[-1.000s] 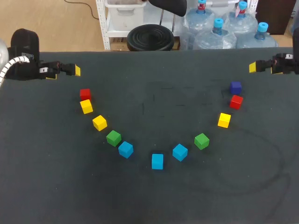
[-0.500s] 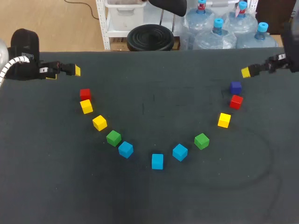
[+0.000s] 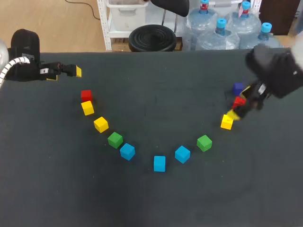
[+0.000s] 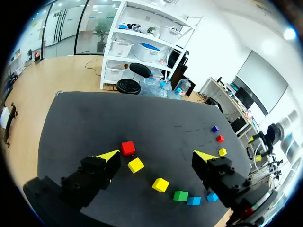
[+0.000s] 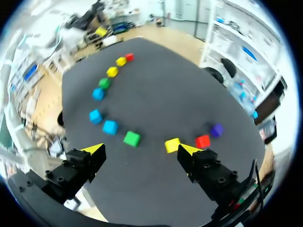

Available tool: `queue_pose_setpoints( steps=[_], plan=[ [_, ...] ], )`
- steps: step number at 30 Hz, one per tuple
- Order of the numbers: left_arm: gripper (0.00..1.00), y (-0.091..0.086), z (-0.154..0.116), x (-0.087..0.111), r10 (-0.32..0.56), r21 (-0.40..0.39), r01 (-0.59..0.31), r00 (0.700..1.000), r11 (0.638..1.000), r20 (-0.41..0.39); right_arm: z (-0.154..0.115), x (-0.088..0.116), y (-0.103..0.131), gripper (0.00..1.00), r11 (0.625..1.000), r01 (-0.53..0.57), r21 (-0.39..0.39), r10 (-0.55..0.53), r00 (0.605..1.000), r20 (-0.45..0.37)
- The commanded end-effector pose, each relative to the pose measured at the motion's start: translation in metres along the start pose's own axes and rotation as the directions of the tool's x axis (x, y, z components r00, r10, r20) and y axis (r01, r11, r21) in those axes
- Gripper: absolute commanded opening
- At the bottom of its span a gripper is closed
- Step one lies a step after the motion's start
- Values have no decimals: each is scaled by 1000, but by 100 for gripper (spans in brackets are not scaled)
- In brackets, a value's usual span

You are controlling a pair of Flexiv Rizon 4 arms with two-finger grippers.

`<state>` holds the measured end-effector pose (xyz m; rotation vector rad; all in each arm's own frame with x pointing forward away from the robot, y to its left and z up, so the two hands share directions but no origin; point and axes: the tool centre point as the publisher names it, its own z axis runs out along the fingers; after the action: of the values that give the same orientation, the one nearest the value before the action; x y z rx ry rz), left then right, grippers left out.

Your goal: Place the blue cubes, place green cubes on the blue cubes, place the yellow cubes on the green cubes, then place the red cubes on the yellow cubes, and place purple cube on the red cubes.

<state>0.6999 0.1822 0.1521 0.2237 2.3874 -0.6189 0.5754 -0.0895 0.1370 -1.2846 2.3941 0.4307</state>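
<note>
Dark table (image 3: 189,198), left pincer (image 4: 156,154) spread, empty, right pincer (image 5: 141,148) spread, seemingly above yellow cube (image 3: 227,122)

Right gripper (image 3: 235,112) now nearer yellow cube (image 3: 227,122).

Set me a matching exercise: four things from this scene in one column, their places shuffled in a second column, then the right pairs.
Things
1. purple cube
2. middle blue cube
3. right green cube
4. left tool

Places
A. the middle of the arc of cubes
B. far left, beyond the left red cube
C. between the right yellow cube and the right blue cube
D. the far end of the arc's right side, beside the right red cube

Pairs: 1-D, 2-A, 3-C, 4-B
</note>
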Motion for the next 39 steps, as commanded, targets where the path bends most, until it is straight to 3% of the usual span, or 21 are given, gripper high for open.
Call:
queue_pose_setpoints(
  steps=[1, 4, 5, 7, 20, 23, 27, 33, 39],
  plan=[
    [100, 2, 0, 1, 2, 11, -2, 1000, 1000, 6, 8, -10, 18, 100, 818, 543, -191, -575, 770, -275],
    [100, 2, 0, 1, 2, 11, -2, 1000, 1000, 6, 18, -11, 19, 100, 784, 583, -212, -620, 721, -310],
    [100, 2, 0, 1, 2, 11, -2, 1000, 1000, 6, 22, -13, 17, 100, 788, 579, -212, -616, 723, -314],
    [100, 2, 0, 1, 2, 11, -2, 1000, 1000, 6, 28, -19, 11, 100, 834, 504, -223, -550, 783, -291],
    [100, 2, 0, 1, 2, 11, -2, 1000, 1000, 6, 28, -19, 11, 100, 834, 504, -223, -550, 783, -291],
    [100, 2, 0, 1, 2, 11, -2, 1000, 1000, 6, 12, -44, 19, 100, 780, 592, -205, -622, 693, -365],
    [100, 2, 0, 1, 2, 11, -2, 1000, 1000, 6, 23, -72, 42, 100, 698, 671, -250, -712, 612, -344],
    [100, 2, 0, 1, 2, 11, -2, 1000, 1000, 6, 49, -73, 58, 100, 621, 711, -330, -782, 535, -319],
    [100, 2, 0, 1, 2, 11, -2, 1000, 1000, 6, 67, -59, 67, 100, 568, 731, -377, -822, 488, -293]
  ],
)
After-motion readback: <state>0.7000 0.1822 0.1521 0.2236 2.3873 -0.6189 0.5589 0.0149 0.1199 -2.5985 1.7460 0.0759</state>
